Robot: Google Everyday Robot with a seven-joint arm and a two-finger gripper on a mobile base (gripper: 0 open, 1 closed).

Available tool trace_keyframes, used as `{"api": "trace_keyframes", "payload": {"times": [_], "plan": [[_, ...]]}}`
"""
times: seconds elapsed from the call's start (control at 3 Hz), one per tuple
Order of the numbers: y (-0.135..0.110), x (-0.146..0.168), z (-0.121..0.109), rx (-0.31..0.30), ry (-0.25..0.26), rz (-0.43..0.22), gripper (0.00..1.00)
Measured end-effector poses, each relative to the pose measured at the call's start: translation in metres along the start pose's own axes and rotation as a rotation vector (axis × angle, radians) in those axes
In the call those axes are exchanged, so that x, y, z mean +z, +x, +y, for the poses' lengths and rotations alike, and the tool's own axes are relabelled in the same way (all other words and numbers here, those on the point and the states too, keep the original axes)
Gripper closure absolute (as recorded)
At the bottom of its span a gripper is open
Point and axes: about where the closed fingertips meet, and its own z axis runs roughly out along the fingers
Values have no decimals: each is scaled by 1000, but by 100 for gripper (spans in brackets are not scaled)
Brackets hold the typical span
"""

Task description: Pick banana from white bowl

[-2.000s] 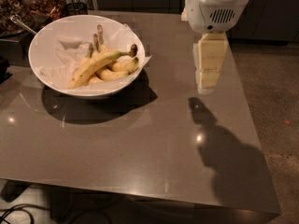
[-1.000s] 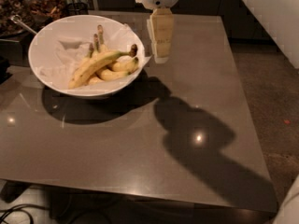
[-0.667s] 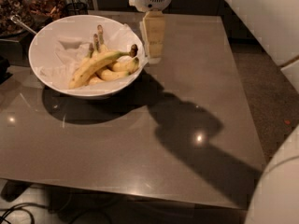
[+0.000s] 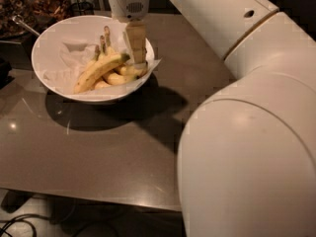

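Currently, on my camera view, the gripper [image 4: 138, 58] hangs over the right side of the white bowl [image 4: 43, 39], by the stem end of the banana [image 4: 100, 71] lying inside. Whether it's open or holding anything, I cannot tell.

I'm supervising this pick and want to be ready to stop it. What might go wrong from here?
1. The tool hangs over the right side of the white bowl, by the right tip of the banana. Shorter bananas lie against it, so the wrong one might get grabbed.
2. The crumpled paper lining could get pinched and dragged out with the fruit.
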Motion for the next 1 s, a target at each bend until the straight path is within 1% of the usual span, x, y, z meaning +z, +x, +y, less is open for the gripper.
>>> {"api": "trace_keyframes", "payload": {"times": [0.33,0.67,1.0], "plan": [[-18,23,-20,-30,-21,3,9],[-36,37,-31,-60,-34,22,8],[-49,45,-37,-77,-45,44,26]]}}
